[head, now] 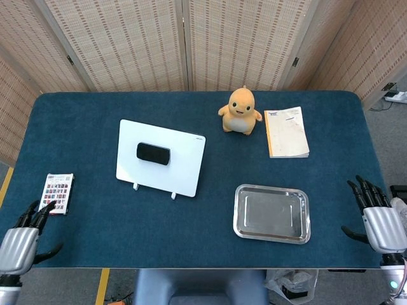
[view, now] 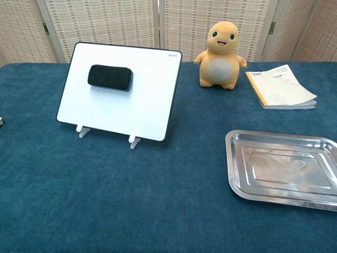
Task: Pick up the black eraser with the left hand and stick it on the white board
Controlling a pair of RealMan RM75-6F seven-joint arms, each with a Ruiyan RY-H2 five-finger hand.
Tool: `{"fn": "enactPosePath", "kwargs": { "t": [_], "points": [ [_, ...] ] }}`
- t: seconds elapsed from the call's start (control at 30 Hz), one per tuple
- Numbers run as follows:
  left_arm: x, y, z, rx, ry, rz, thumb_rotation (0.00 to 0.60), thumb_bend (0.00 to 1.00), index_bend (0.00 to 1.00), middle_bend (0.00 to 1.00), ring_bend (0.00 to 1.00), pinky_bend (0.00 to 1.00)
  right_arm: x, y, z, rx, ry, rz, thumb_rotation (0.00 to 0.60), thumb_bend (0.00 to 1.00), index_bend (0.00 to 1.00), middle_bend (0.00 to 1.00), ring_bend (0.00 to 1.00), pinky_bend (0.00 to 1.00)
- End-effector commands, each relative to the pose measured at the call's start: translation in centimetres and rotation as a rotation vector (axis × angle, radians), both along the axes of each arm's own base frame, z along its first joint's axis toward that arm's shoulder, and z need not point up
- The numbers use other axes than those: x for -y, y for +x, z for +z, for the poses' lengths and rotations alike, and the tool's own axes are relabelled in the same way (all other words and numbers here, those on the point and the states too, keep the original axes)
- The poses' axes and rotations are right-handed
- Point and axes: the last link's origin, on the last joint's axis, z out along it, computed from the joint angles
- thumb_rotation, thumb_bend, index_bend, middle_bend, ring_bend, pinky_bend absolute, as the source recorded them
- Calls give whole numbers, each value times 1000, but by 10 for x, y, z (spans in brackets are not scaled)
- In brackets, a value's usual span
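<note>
One black oblong eraser [view: 110, 77] clings to the tilted white board [view: 121, 100]; both hands (left [head: 18, 244], right [head: 380, 222]) hang empty, fingers spread, at the bench's near corners.

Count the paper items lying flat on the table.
2. A booklet sits at the far right, beside the plush toy. A card pack lies near the left edge, close to the left hand. None looks hidden.

black eraser [head: 153, 153] on white board [head: 184, 166] | left robot hand [head: 19, 246] empty, fingers spread
</note>
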Motion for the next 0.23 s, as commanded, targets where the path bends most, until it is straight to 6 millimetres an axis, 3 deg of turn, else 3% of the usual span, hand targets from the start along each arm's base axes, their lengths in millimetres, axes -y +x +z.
{"fn": "enactPosePath", "kwargs": {
  "t": [0.03, 0.23],
  "points": [
    [14, -10, 10, 0, 22, 50, 600, 228, 7, 110, 0, 101, 4, -1, -1, 0, 5, -4, 600, 151, 0, 0, 0, 101],
    [10, -12, 9, -24, 27, 93, 600, 228, 7, 96, 0, 141, 5, -1, 0, 0, 11, -10, 600, 151, 0, 0, 0, 101]
  ]
}}
